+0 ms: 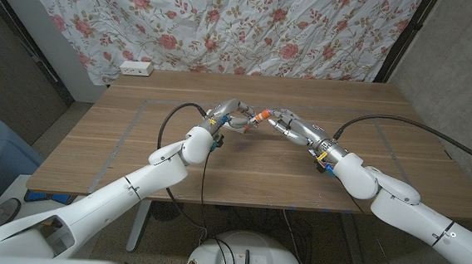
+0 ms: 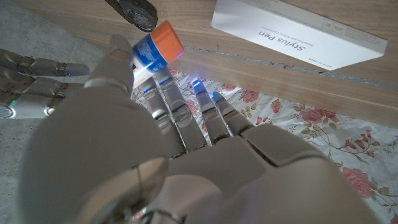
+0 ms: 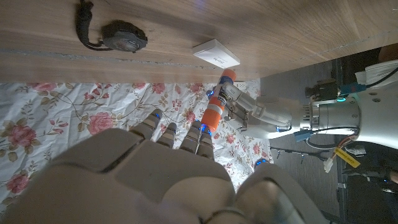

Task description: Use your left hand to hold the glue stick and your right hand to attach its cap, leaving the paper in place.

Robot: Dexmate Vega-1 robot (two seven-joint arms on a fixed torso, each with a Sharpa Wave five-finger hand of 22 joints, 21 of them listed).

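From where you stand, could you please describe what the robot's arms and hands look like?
Both arms are glossy white rounded shells with black cables looping toward the wrists. The left hand and right hand are pale grey with segmented fingers; small blue lights glow on them, and coloured tags mark the wrists.

The left hand (image 2: 155, 155) covers only part of the glue stick (image 2: 157, 50), leaving most of it visible. The white box (image 2: 298, 31) is cut off by the frame edge. The cap joint is too small to resolve in the head view.

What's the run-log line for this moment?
left hand: holds glue stick | right hand: at stick's end | cap state: cannot tell
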